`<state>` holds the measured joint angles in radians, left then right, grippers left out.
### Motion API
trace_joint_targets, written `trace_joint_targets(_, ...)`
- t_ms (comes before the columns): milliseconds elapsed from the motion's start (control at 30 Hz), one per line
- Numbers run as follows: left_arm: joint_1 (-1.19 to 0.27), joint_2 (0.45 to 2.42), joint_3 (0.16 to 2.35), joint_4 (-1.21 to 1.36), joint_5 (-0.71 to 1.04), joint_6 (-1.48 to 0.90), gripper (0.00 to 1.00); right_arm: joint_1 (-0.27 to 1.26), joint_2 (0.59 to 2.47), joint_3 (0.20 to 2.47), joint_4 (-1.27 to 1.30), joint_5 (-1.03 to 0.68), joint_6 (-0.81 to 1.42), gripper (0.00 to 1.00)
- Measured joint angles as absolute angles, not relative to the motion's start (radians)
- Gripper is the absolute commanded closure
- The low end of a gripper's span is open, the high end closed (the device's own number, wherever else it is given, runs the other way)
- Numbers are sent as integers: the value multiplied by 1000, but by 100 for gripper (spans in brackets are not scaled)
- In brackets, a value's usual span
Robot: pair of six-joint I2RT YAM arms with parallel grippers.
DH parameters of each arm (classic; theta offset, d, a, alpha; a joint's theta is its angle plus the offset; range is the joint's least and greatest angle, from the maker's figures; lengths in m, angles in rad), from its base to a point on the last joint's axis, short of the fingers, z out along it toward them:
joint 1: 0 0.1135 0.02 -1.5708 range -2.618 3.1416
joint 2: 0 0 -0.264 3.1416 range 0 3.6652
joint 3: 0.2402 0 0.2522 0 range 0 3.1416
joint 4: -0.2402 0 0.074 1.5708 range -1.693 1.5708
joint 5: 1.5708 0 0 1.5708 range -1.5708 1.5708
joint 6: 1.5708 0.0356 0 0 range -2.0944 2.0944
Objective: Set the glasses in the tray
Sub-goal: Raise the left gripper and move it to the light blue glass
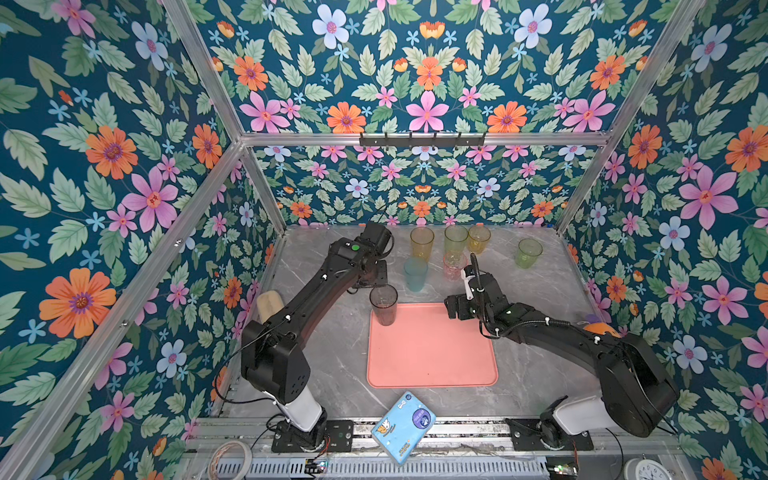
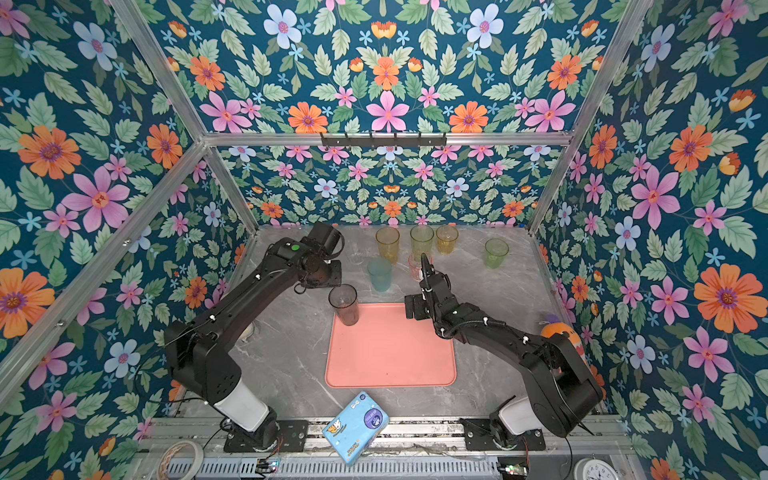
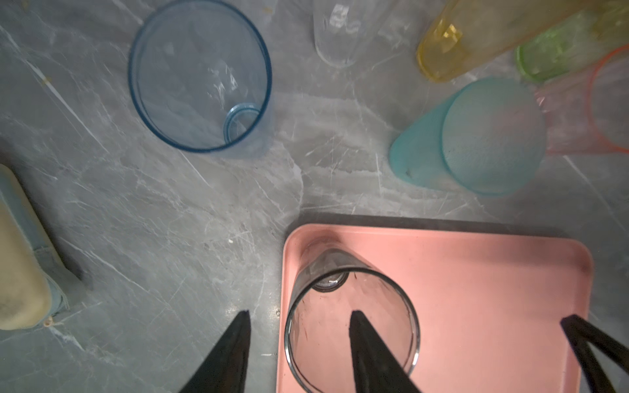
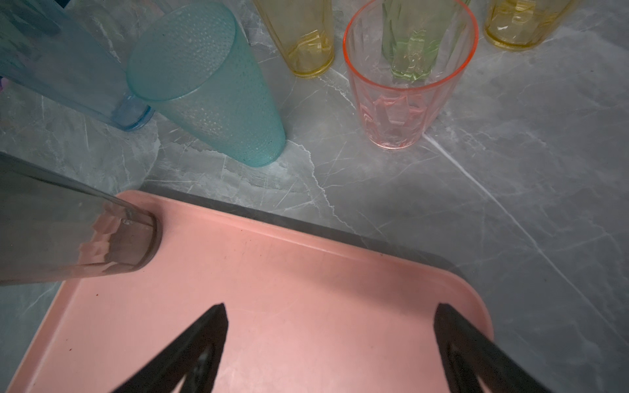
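Tray (image 1: 432,357): salmon-pink, lying flat on the grey marbled worktop (image 1: 332,357), between the two arms.
Smoky grey glass (image 1: 384,305): stands upright inside the tray's far left corner, the only glass in the tray. The left wrist view shows its base within the rim.
Left gripper (image 3: 299,313): jaws partly open and straddling the grey glass's wall, one finger outside it and one over its mouth. They are not clamped on it.
Right gripper (image 4: 330,306): jaws spread wide with nothing between them, over the tray's far right corner.
Teal glass (image 1: 415,274): on the worktop just behind the tray, its top end an open mouth, dotted inside.
Pink glass (image 1: 455,266): upright on the worktop, near the teal one on its right.
Back row: an orange glass (image 1: 422,243), a yellow-green glass (image 1: 456,241) and an amber glass (image 1: 478,239) stand close together near the back wall.
Green glass (image 1: 530,252): alone, well apart to the right.
Pale blue glass (image 3: 200,78): upright on the worktop, left of the teal one.
Clear glass (image 3: 340,30): on the worktop beyond it, only partly in the picture.
Blue packet (image 1: 403,426): at the front edge, apart from the tray.
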<state>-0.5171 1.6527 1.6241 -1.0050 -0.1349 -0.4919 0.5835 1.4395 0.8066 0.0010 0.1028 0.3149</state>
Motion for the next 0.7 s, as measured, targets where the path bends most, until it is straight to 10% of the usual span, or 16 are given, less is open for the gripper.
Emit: trace_joint_targets(700, -238, 1652, 1652, -886, -106, -467, 45, 583, 1434, 804, 1, 96, 311, 4)
